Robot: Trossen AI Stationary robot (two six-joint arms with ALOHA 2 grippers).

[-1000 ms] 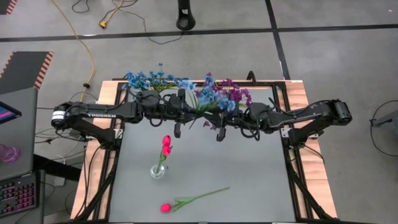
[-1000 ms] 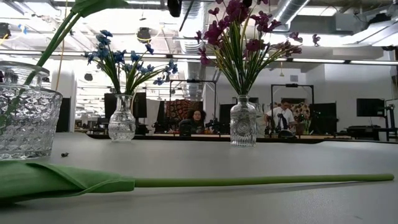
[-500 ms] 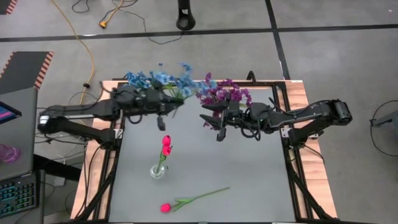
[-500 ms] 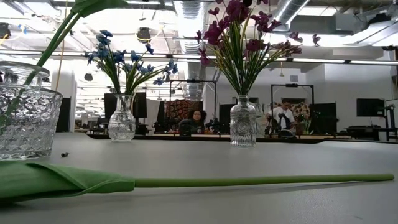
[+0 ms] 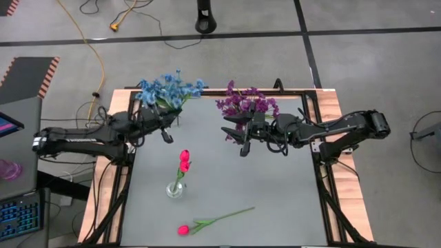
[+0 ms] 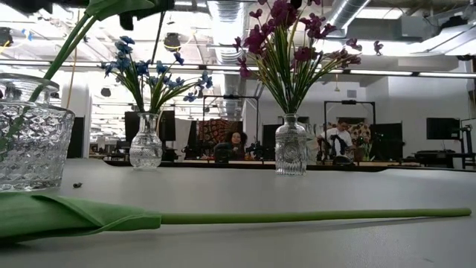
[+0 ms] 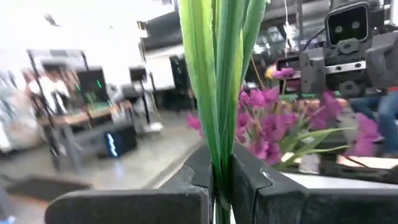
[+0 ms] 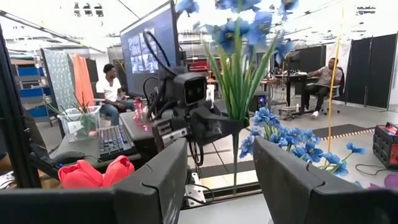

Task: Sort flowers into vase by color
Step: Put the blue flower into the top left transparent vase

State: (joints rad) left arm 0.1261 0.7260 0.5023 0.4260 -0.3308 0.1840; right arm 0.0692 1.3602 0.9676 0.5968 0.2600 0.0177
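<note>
My left gripper [image 5: 167,133] is shut on a blue flower stem [image 8: 238,68] and stands near the table's far left, beside the blue bunch in its glass vase [image 6: 146,146]. My right gripper [image 5: 242,142] hangs open with nothing between its fingers, in front of the purple bunch in its vase [image 6: 291,146]. Two pink-red tulips stand in a glass vase [image 5: 176,188] at the table's middle. Another tulip [image 5: 183,229] lies flat on the table near the front edge, along its green stalk [image 6: 312,217]. My left gripper pinches the blue flower's green stalks [image 7: 217,149] between its two fingers, about halfway along. The fingers lie level, coming from the table's left, across the stalks. The stem stands upright and clear of the table, blooms above, its thin lower end [image 8: 235,168] hanging below.
The grey table top has free room between the two far vases and around the middle vase. Wooden rails [image 5: 331,138] frame the table's sides. A keyboard [image 5: 21,217] sits off the left edge. People sit in the room beyond the table.
My left gripper has drawn back toward the table's left edge with the blue flower stem, away from my right gripper and the purple bunch and over to the blue bunch. The stem stays upright in its hold.
</note>
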